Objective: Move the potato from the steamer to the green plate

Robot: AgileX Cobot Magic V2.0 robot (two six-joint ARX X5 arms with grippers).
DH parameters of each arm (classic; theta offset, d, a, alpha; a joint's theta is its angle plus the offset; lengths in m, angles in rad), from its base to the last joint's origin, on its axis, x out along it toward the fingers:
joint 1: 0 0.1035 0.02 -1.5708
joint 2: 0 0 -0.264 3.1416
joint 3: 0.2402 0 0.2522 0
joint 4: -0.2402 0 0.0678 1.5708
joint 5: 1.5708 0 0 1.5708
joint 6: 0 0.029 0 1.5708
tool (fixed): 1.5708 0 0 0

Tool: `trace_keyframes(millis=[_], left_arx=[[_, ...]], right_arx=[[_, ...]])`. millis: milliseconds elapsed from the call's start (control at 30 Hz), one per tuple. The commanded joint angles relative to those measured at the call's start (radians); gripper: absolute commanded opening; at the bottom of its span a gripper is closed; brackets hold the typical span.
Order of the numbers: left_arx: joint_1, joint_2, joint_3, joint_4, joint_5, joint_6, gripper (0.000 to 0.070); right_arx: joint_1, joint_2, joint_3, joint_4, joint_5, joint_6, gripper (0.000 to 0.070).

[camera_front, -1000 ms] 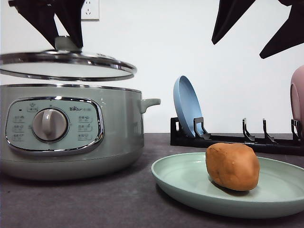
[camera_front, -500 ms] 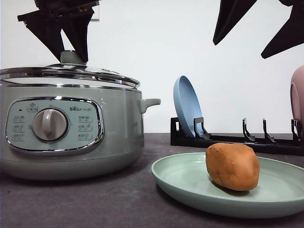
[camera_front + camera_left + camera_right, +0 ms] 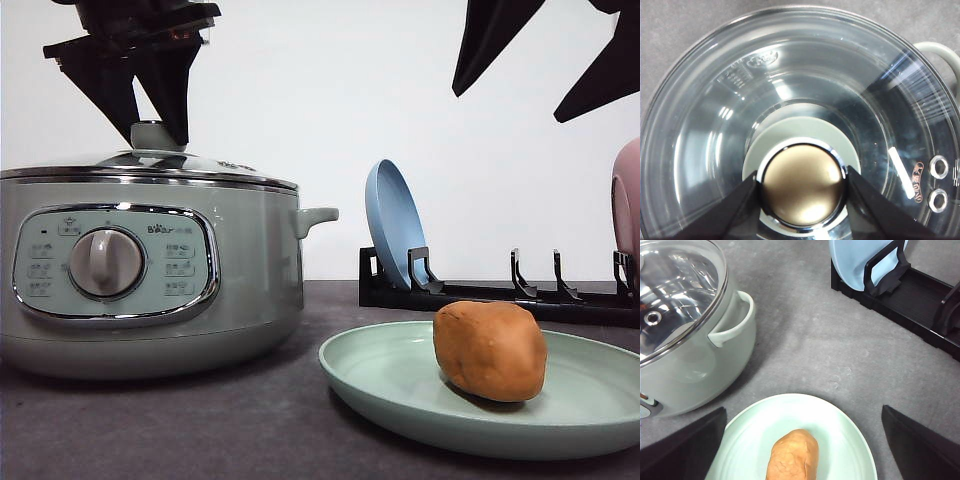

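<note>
The orange-brown potato lies on the green plate at the right front, also seen from above as potato on plate. The sage-green steamer stands at the left with its glass lid seated on the rim. My left gripper is shut on the lid's knob, one finger on each side. My right gripper hangs open high above the plate, its fingers spread wide with nothing between them.
A black dish rack stands behind the plate, holding an upright blue plate. A pink dish sits at the rack's right end. The steamer's side handle points toward the plate. Grey tabletop lies between steamer and plate.
My left gripper has lowered the lid from above the steamer down onto its rim. The potato, plate and right gripper have stayed in place.
</note>
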Motion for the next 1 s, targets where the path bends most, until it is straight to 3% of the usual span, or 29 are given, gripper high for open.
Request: trace_keyframes(millis=[0,267,333,433,500,567,967], left_arx=[[-0.005,0.031,0.024,0.018,0.0,-0.002,0.0001],[-0.007,0.034,0.024,0.002,0.0,-0.006,0.0024],[-0.01,0.034,0.024,-0.002,0.0,-0.01,0.0135],[-0.01,0.034,0.024,-0.002,0.0,-0.01,0.0405],[-0.01,0.034,0.024,-0.002,0.0,-0.01,0.0545],[-0.01,0.029,0.025,-0.002,0.0,-0.01,0.0573],[-0.01,-0.109,0.043,-0.003,0.0,-0.01,0.0571]], right_arx=[[0.008,0.006,0.016,0.004,0.004,-0.015,0.0629],[0.008,0.006,0.016,-0.003,0.004,-0.03,0.0629],[0.008,0.006,0.016,-0.004,0.004,-0.03,0.0629],[0.008,0.006,0.016,-0.008,0.003,-0.031,0.0629],[0.008,0.006,0.016,-0.013,0.003,-0.035,0.0629],[0.008,0.006,0.016,-0.015,0.003,-0.038,0.0629],[0.008,0.006,0.016,-0.017,-0.02,-0.039,0.0629]])
